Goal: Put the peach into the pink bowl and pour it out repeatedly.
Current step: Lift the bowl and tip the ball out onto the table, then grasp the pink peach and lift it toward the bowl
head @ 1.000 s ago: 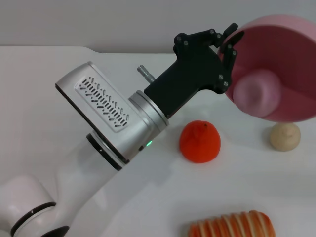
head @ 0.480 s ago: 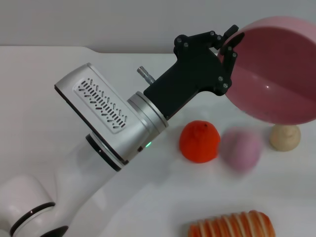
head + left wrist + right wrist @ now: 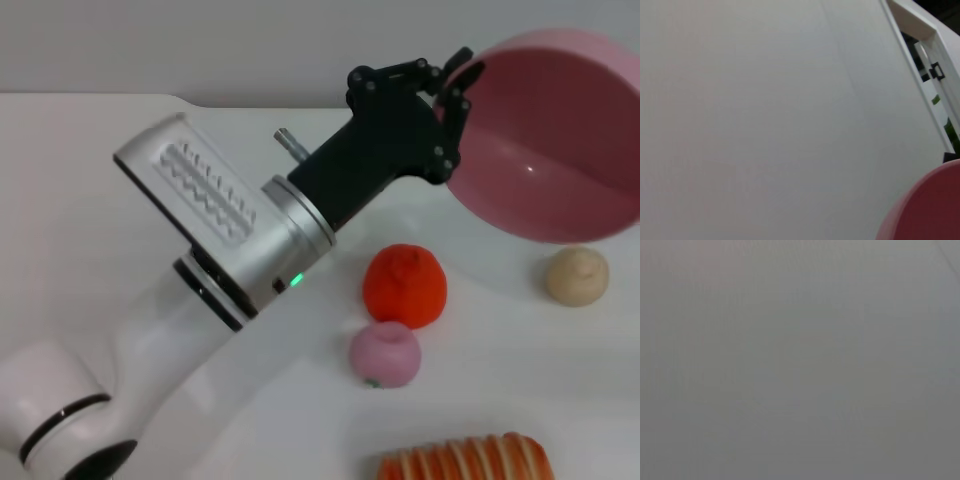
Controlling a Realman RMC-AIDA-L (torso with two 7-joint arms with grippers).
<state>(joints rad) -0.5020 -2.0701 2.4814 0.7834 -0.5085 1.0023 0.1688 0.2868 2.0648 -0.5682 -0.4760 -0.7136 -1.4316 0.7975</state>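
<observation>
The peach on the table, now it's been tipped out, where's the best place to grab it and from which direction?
Probably from straight above, fingers closing across the widest part of the peach. It is small and round, resting on the table, so its sides curve evenly. The orange-red fruit sits close behind it, so spanning it left to right seems safest. The left gripper holds the pink bowl tilted.

The bowl [image 3: 560,140] is glossy pink, deeper rose inside. The peach [image 3: 385,354] is pale pink with a tiny green mark low on its front. Just beside it, the round fruit [image 3: 404,286] is bright orange-red. The lumpy ball [image 3: 577,275] under the bowl is beige. The bread [image 3: 465,461] is orange-red with pale cream stripes. The left gripper [image 3: 448,105] is black, its arm silver and white with a green light. The bench [image 3: 80,200] is white.
</observation>
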